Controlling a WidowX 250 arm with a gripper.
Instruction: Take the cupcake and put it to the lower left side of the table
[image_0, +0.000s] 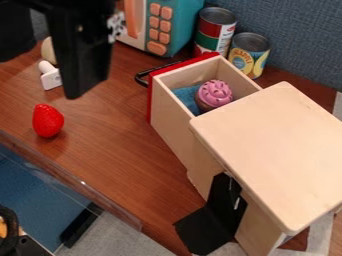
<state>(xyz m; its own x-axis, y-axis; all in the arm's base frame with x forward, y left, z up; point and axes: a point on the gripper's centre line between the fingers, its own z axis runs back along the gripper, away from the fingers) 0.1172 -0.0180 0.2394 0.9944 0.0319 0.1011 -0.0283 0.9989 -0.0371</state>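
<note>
Whether the gripper (79, 60) is wide or narrow cannot be told; the drawer (167, 115) walls around the cupcake (214, 94) could catch it, spoiling the grasp.

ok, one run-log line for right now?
cupcake: in open drawer | arm: upper left, apart from cupcake | toy strawberry: on table, left side | lower-left placement: not yet done

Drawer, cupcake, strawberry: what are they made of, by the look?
Drawer: wood, matte and unpainted on the side; pale tan, flat panels. Cupcake: likely molded plastic or rubber; rounded pink swirl, soft sheen. Strawberry: probably hard plastic, glossy; light glints on the red skin.
</note>
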